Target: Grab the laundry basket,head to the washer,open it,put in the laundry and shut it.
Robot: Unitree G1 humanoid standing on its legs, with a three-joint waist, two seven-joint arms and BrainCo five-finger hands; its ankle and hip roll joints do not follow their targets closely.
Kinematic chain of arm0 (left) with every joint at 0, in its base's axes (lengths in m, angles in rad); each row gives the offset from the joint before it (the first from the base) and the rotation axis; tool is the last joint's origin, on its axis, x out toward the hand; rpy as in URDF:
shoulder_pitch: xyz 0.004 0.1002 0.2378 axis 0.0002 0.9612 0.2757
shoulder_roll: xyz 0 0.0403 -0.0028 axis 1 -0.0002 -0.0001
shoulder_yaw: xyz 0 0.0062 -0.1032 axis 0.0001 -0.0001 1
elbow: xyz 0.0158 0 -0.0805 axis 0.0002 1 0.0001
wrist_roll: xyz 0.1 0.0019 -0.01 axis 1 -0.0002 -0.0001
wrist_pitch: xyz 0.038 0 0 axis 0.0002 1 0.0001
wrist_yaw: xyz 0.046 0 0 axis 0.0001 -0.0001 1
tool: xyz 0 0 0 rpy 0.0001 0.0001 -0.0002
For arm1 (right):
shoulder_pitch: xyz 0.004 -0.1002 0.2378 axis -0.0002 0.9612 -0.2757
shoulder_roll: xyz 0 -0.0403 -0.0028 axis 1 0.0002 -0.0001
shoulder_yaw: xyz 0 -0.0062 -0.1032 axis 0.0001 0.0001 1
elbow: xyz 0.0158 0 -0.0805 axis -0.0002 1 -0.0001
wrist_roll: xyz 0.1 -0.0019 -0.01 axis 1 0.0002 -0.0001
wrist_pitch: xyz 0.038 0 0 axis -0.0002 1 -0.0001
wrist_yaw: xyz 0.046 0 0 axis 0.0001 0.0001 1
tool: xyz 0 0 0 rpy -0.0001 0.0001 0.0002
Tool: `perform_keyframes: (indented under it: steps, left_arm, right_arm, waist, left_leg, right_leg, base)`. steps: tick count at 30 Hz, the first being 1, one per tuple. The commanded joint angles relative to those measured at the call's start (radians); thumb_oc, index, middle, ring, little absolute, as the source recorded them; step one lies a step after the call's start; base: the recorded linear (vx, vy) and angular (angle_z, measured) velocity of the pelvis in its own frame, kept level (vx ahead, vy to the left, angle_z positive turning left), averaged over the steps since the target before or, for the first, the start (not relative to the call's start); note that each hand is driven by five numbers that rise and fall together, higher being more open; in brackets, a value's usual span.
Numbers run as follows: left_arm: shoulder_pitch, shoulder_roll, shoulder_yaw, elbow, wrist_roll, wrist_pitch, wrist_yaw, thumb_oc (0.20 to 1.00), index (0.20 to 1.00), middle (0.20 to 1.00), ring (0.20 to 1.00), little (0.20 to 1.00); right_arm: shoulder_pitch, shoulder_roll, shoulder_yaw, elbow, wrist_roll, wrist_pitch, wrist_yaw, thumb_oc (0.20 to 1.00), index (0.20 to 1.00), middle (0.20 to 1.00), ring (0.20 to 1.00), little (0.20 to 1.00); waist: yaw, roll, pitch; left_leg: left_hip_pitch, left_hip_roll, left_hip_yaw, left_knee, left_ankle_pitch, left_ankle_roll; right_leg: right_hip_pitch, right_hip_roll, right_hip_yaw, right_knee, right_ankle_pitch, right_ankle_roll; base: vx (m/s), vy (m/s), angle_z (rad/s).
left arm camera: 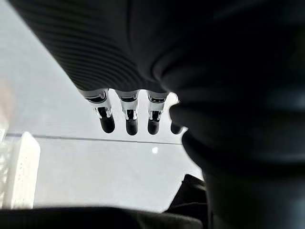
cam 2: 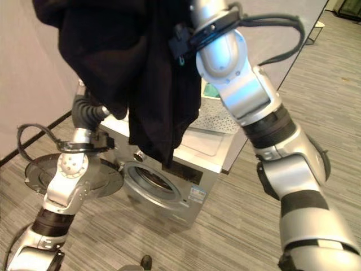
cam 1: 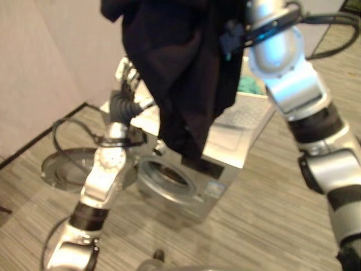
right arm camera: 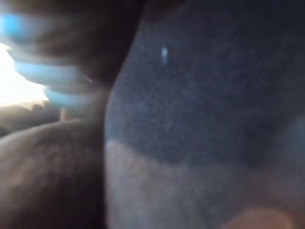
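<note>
With our right hand's hold hidden in the dark garment [cam 2: 141, 84] and left hand [left arm camera: 128, 114] fingers straight, the cloth could snag outside the washer [cam 2: 169, 180] opening.

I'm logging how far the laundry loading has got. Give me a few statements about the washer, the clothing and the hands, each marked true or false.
1. The washer door is swung open. True.
2. A dark garment hangs above the washer. True.
3. The garment already lies inside the drum. False: it dangles in the air, its lower end in front of the washer's top edge.
4. The left hand has curled fingers gripping the door. False: its fingers are straight and hold nothing.
5. A white basket sits on top of the washer. True.
</note>
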Motion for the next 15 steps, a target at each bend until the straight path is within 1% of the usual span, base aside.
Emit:
perform_keyframes:
  steps: [1,7,15]
  left_arm:
    - [-0.133,0.017,-0.035,0.076,-0.024,-0.031,-0.003,1.000,1.000,1.000,1.000,1.000]
    - [-0.184,-0.006,-0.072,0.113,-0.035,-0.032,0.007,1.000,1.000,1.000,1.000,1.000]
    - [-0.255,-0.049,-0.112,0.153,-0.116,-0.043,0.039,1.000,1.000,1.000,1.000,1.000]
  right_arm:
    - [-0.038,0.014,-0.054,0.036,0.048,-0.018,-0.047,0.200,0.200,0.200,0.200,0.200]
    - [-0.037,0.035,-0.054,0.044,0.068,-0.026,-0.055,0.200,0.200,0.200,0.200,0.200]
    - [-0.036,0.058,-0.044,0.056,0.100,-0.033,-0.067,0.200,0.200,0.200,0.200,0.200]
  waist:
    - [-0.002,-0.033,-0.073]
    - [-0.008,-0.030,-0.075]
    - [-0.016,-0.026,-0.077]
  left_leg:
    - [-0.045,-0.019,0.047,-0.047,0.041,0.027]
    - [-0.039,-0.020,0.052,-0.051,0.038,0.027]
    - [-0.037,-0.021,0.053,-0.052,0.037,0.028]
  right_leg:
    - [0.087,-0.019,-0.007,0.058,-0.136,0.039]
    - [0.085,-0.022,-0.004,0.056,-0.134,0.041]
    - [0.082,-0.023,-0.003,0.059,-0.135,0.043]
  base:
    - [0.00,0.000,0.00]
    - [0.00,0.000,0.00]
    - [0.00,0.000,0.00]
